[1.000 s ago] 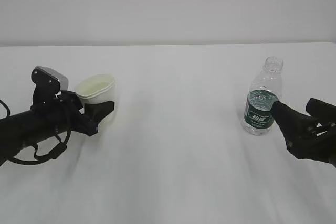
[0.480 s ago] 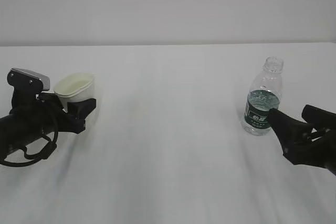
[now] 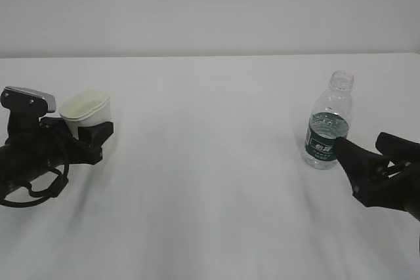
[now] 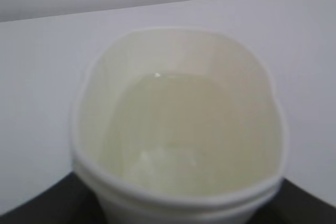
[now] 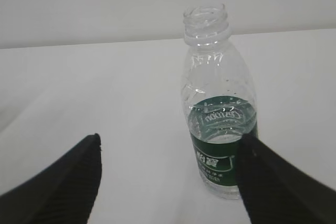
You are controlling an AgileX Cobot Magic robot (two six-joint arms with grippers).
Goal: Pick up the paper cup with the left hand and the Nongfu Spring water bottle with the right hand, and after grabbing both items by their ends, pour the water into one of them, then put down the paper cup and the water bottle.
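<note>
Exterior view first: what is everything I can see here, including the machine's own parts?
paper cup: one, cream-white, far left, squeezed between the left gripper's fingers, liquid inside.
water bottle: one, clear with dark green label, capless, upright at right.
table: one, white, under everything.
wall: one, pale grey, behind.
left gripper: one, black, closed on the cup.
right gripper: one, black, open, just right of the bottle, not holding it.

A plain white surface (image 3: 216, 181) runs back to a bare pale grey wall (image 3: 210, 4), evenly lit.
</note>
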